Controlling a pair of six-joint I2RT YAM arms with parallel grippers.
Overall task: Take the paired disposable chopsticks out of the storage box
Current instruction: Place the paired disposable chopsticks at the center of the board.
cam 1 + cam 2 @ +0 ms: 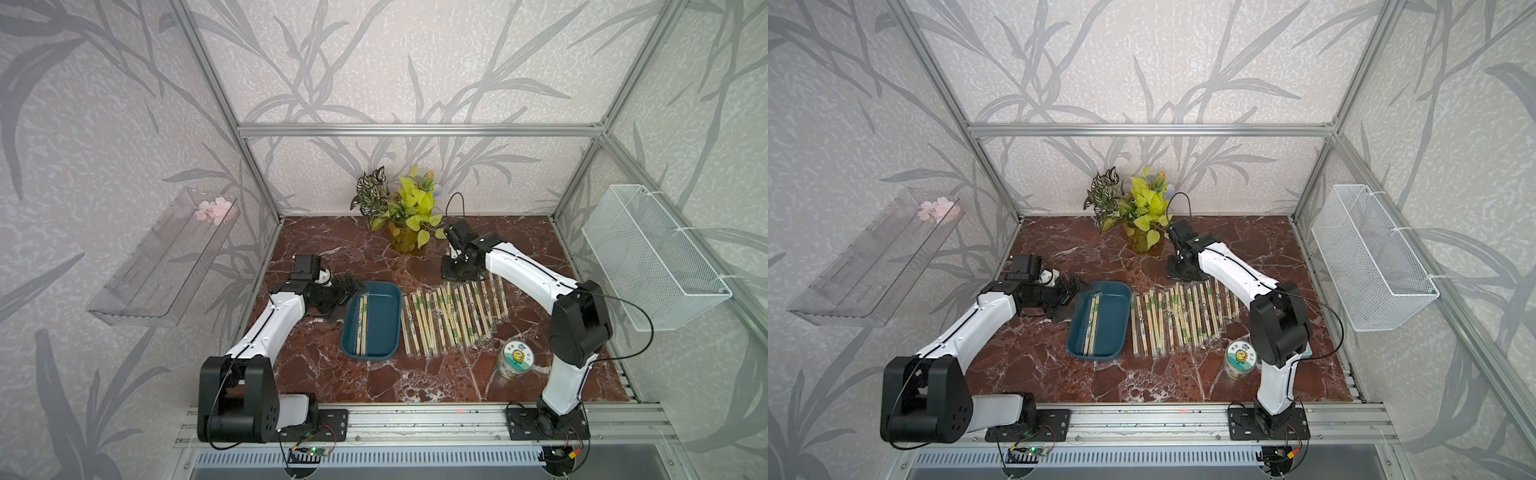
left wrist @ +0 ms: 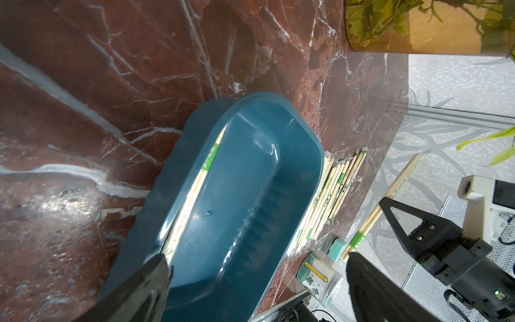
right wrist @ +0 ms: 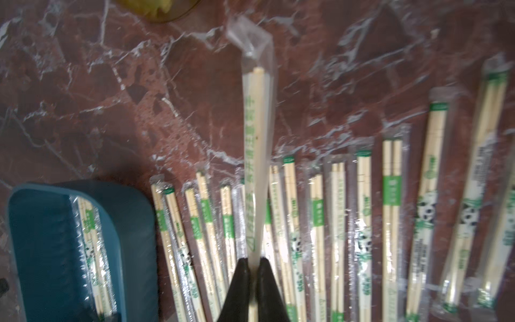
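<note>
1. Box [image 1: 384, 332] [image 1: 1113, 328] sits on the tabletop [image 1: 374, 382], left of centre, long sides running front to back.
2. Chopsticks [image 1: 363, 324] [image 1: 1092, 324] in the box: sleeved pairs lying lengthwise against its left wall. Exact count is hard to tell.
3. Left wrist view: these chopsticks [image 2: 206, 164] lie tight along one long wall of the box [image 2: 250, 195].
4. Row [image 1: 453, 316] [image 1: 1179, 320] of sleeved pairs lies on the tabletop just right of the box. They are side by side and some overlap. The right wrist view shows green labels and panda marks on the row [image 3: 362, 223].
5. Left gripper [image 1: 351, 299] [image 2: 256, 278]: jaws spread wide, gripping nothing, at the box's far left corner. In its wrist view one finger overlaps the rim beside the chopsticks, and the other shows past the opposite wall. Can't tell if it touches the box.
6. Right gripper [image 1: 457, 270] [image 3: 254, 262]: clamped on one sleeved pair [image 3: 256, 167] near its middle. The pair sticks out ahead of the fingers, above the row.
7. The left wrist view shows that pair [image 2: 401, 181] off the tabletop and tilted.
8. Right gripper sits over the row's far end, close to the plant [image 1: 409, 216].
9. Jar [image 1: 515, 359] stands upright near the front right, just in front of the row.
10. Mesh basket [image 1: 652, 257] hangs on the right wall and clear shelf [image 1: 162, 257] on the left wall.
</note>
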